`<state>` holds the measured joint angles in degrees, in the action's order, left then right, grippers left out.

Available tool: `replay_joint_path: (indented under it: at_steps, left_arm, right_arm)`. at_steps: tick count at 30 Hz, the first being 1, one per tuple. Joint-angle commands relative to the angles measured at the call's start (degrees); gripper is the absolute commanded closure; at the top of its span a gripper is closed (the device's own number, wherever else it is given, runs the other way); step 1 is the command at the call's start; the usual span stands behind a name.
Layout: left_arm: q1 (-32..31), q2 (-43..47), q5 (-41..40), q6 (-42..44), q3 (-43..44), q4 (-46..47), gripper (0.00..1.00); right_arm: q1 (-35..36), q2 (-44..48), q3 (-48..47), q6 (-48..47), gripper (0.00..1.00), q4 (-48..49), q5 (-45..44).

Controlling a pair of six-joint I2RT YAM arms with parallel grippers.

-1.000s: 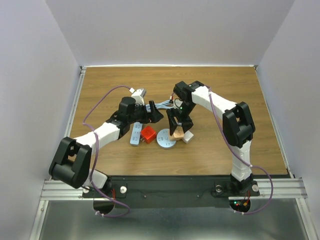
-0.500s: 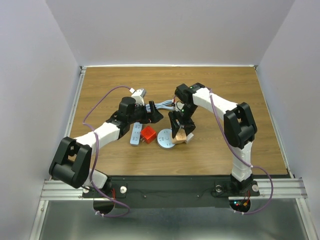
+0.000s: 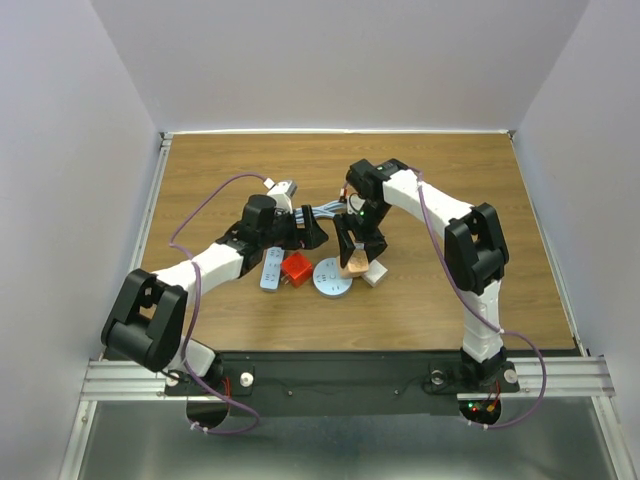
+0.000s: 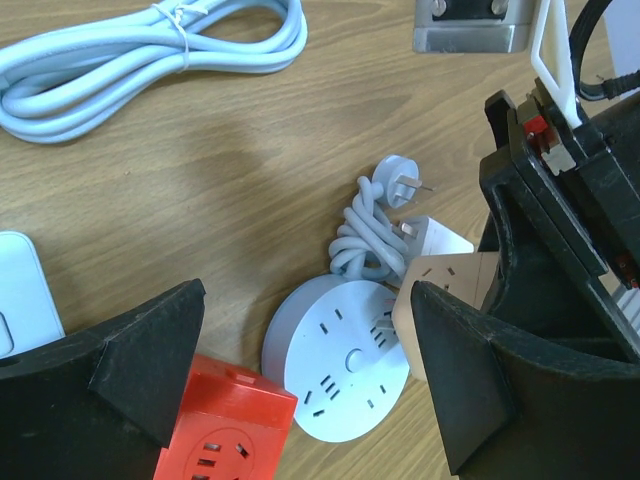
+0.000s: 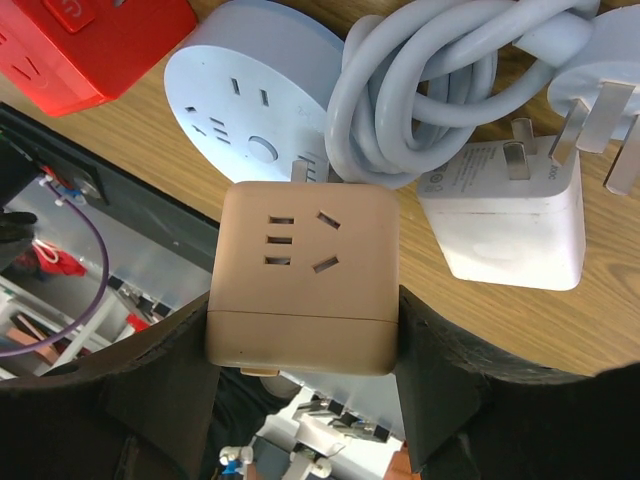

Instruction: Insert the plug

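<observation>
Fingers (image 5: 160, 400) of bent right arm (image 3: 435, 205) grip tan adapter (image 5: 305, 275).

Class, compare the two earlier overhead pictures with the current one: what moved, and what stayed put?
The right claw, shut on the beige cube plug, swayed slightly right, then back left beside the round socket. The left claw, open and empty, barely shifted. Nothing was grasped or released. The red cube, white strip and white adapter stayed put.

We see the right claw (image 5: 305, 345) clamped on a tan cube adapter (image 5: 303, 270); its prongs (image 5: 310, 170) seem to meet the round white socket (image 5: 240, 90), beside a coiled cable (image 5: 430, 90) on the wooden surface (image 5: 520, 320).
</observation>
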<state>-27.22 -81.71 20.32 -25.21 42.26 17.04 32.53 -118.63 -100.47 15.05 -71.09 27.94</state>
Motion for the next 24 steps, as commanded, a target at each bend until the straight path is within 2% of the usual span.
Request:
replay_joint_path:
  at_steps: [1,24]
  left_arm:
    - [-0.46,0.5,-0.45,1.48,2.48,0.36,0.05]
    - [-0.46,0.24,-0.63,1.39,3.0,-0.25,0.05]
  right_arm:
    - [-0.1,-0.03,-0.26,-0.46,0.96,0.16,-0.35]
    - [-0.1,1.56,3.26,0.07,0.96,-0.98,-1.92]
